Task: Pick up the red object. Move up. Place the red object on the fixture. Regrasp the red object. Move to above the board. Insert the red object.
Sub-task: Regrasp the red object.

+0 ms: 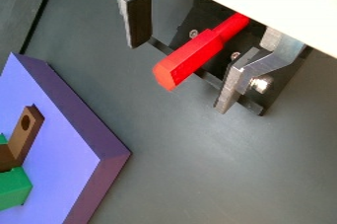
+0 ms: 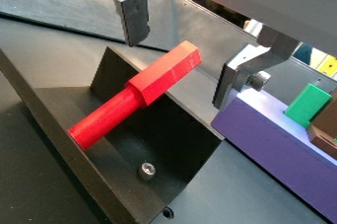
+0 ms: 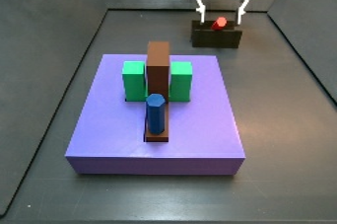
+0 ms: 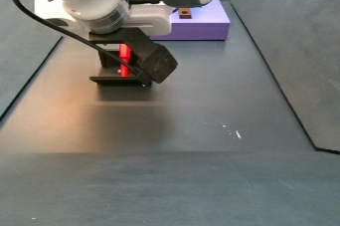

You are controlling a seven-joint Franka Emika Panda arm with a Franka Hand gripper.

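So the red object (image 2: pixel 136 97) is lying tilted in the fixture (image 2: pixel 118 159), long axis slanted, with one end propped up on the bracket's back wall and the other down on its base plate. The claw (image 1: pixel 198 55) hangs right over it, fingers (image 1: pixel 137 19) spread wide on either side, not touching the peg. The board (image 3: pixel 158 119) sits well apart.

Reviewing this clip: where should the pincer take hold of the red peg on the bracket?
Grip the red peg at its thicker free end, which sticks up clear of the bracket. Come along its tilt from that end; the open pincer already straddles it, one finger on each side.
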